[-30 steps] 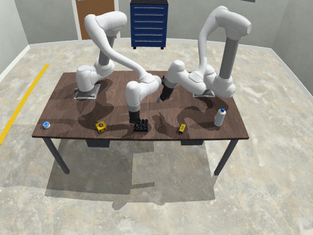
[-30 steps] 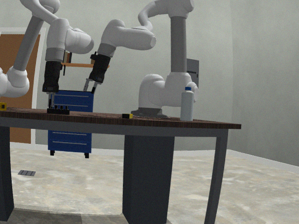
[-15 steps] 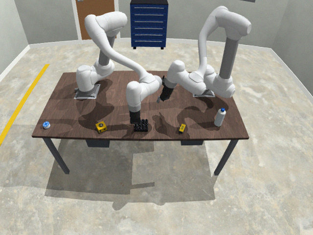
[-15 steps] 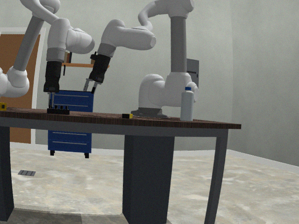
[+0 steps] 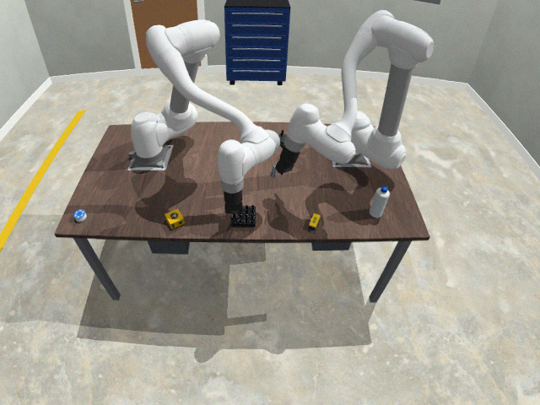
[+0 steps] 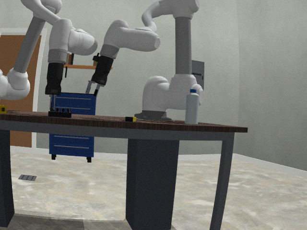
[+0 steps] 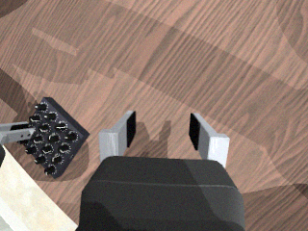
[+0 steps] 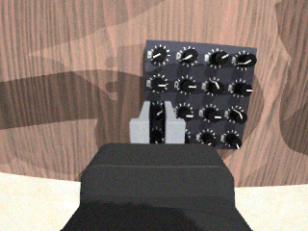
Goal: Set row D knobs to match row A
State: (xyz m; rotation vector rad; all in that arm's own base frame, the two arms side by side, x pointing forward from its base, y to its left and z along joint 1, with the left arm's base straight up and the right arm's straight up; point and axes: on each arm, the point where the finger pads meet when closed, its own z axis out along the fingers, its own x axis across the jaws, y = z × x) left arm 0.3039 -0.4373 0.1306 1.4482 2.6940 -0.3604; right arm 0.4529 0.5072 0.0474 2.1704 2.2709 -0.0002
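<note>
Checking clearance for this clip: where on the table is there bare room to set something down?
Between the white bottle and the small yellow block. Crowded: the knob box, under the right gripper.
</note>
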